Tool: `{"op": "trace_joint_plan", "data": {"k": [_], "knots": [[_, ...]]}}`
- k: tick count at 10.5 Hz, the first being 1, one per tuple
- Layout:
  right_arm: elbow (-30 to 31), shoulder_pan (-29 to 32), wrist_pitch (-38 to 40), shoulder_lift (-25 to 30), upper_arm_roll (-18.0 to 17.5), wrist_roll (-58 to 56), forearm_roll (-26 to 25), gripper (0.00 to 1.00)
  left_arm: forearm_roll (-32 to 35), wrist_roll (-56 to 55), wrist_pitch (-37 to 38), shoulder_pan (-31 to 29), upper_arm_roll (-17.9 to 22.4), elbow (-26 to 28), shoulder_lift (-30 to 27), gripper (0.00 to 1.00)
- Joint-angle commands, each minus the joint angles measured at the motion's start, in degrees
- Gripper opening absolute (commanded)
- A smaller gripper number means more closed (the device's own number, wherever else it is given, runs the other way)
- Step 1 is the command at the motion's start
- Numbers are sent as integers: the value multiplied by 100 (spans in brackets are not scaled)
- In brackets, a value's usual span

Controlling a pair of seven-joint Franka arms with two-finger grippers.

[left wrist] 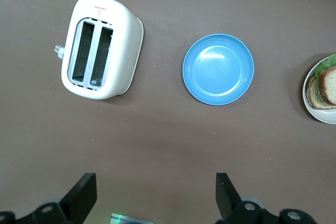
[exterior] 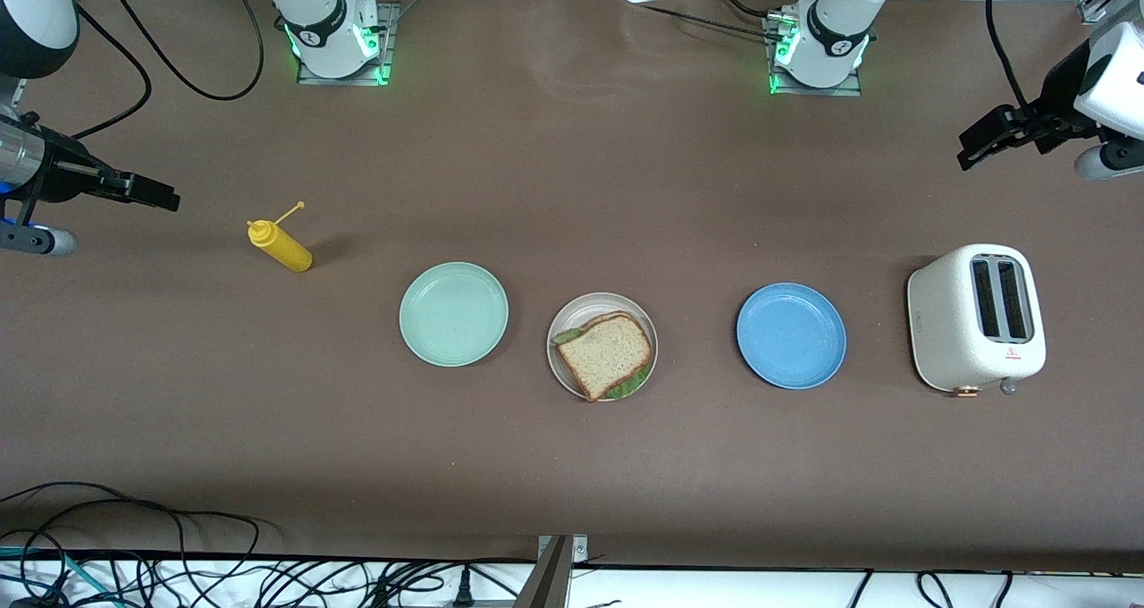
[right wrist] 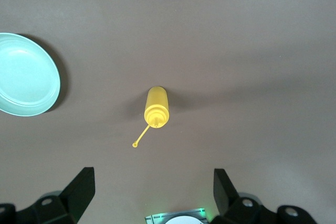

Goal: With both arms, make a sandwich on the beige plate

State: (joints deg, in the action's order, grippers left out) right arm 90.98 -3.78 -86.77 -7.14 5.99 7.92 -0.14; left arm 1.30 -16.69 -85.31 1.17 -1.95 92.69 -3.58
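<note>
Brown matting covered the table (exterior: pixel 572 188), with cables along the lower edge of the frame. At lower centre of the front view the sandwich (exterior: pixel 606 355) lay assembled on the beige plate (exterior: pixel 563 364), lettuce showing at two edges of the top slice. A mint-green plate (exterior: pixel 453 314) sat beside it toward the right arm's end, a blue plate (exterior: pixel 791 335) toward the left arm's end. A white toaster (exterior: pixel 976 317) stood at centre right, a yellow squeeze bottle (exterior: pixel 281 244) at centre left.

The left gripper (exterior: pixel 974 143) hung at the upper right of the frame, over bare table beside the toaster, jaws wide and empty. The right gripper (exterior: pixel 147 190) hung at the left edge, over bare table near the bottle, jaws likewise wide and empty. Both arms appeared to wait.

Judged from this layout, assembly looked complete. The bread would likely be light, soft and easily crushed, and the layers could slide apart. Any repositioning would best be done by gripping the stiff plate rim, not the bread.
</note>
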Motion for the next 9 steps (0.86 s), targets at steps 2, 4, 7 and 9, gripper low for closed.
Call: {"op": "trace_joint_plan", "data": {"k": [2,4,7,9], "knots": [[-28,70,-50,-15,-37,60,119,100,-121,-45,137,7,81,-216,94,100],[-28,79,-50,-15,-46,78,119,100,-121,-45,137,-11,81,-207,112,100],[-28,70,-50,-15,-54,87,119,100,-130,-54,137,24,63,-216,129,100],[-28,70,-50,-15,-54,87,128,100,-121,-54,137,-2,63,-216,129,100]]}}
